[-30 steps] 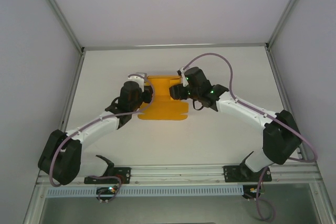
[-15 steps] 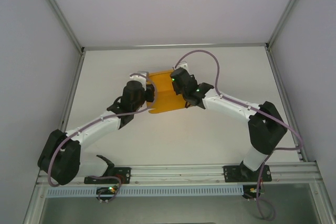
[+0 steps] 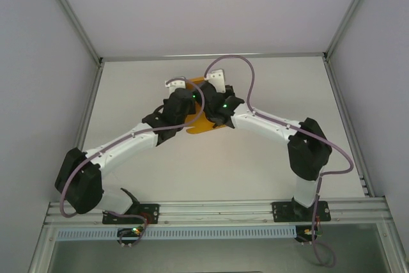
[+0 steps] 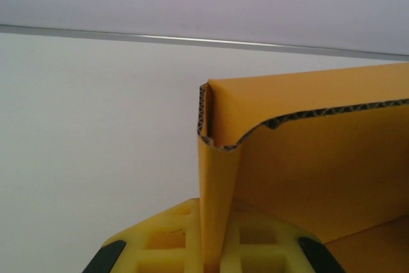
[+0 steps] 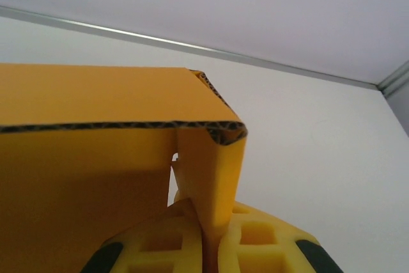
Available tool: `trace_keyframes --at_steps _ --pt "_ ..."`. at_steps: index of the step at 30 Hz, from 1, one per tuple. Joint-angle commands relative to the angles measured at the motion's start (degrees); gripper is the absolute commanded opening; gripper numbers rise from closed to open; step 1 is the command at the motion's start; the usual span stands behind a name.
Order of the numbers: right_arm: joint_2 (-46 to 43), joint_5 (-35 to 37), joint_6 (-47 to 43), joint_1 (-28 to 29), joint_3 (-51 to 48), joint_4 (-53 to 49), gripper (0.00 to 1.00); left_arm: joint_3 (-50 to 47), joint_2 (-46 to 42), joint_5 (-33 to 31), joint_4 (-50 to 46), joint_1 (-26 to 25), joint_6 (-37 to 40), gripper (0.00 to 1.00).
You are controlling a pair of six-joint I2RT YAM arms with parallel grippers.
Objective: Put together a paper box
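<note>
The paper box is bright orange-yellow corrugated card, folded up from the white table between my two arms. My left gripper is shut on its left wall, and my right gripper is shut on its right wall, close together. In the left wrist view the yellow fingers pinch an upright folded wall of the paper box at the left gripper. In the right wrist view the right gripper pinches a folded corner wall of the paper box. Most of the card is hidden under the wrists from above.
The white tabletop stretches around the arms. A metal rail runs along its far edge, with pale walls on both sides. The same rail shows behind the card in the left wrist view.
The right gripper has shut on the card's right side. Both arms have drawn together toward the middle, and the flat sheet has folded up between them.
</note>
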Motion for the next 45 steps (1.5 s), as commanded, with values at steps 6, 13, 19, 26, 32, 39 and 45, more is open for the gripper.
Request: trace_keyframes --at_steps 6,13,19,26,32,39,45 --pt "-6.29 -2.86 -8.55 -5.93 -14.43 18.61 0.02 -2.69 -1.4 -2.35 -0.23 2.92 1.6 0.0" --pt "-18.7 -40.78 -5.91 -8.59 -31.92 47.78 0.37 -5.01 -1.77 7.23 6.33 2.94 2.89 0.0" --pt "-27.87 -46.37 -7.03 -8.65 -34.2 42.34 0.88 -9.24 -4.33 9.8 12.54 2.83 6.85 0.0" --pt "-40.6 -43.84 -4.16 -8.64 -37.83 33.47 1.0 -14.95 -8.07 15.49 22.67 2.94 13.34 0.0" --pt "-50.04 -39.82 -0.44 -8.68 -43.25 28.52 1.0 -17.43 -9.89 27.37 26.59 3.96 17.91 0.0" --pt "-57.64 -36.85 2.63 -8.71 -45.03 17.51 1.0 -11.02 -9.94 56.13 5.4 10.07 31.54 0.0" --pt "-63.43 -31.58 3.15 -8.73 -46.34 9.72 1.0 -4.56 -7.12 68.57 -13.53 13.27 47.48 0.0"
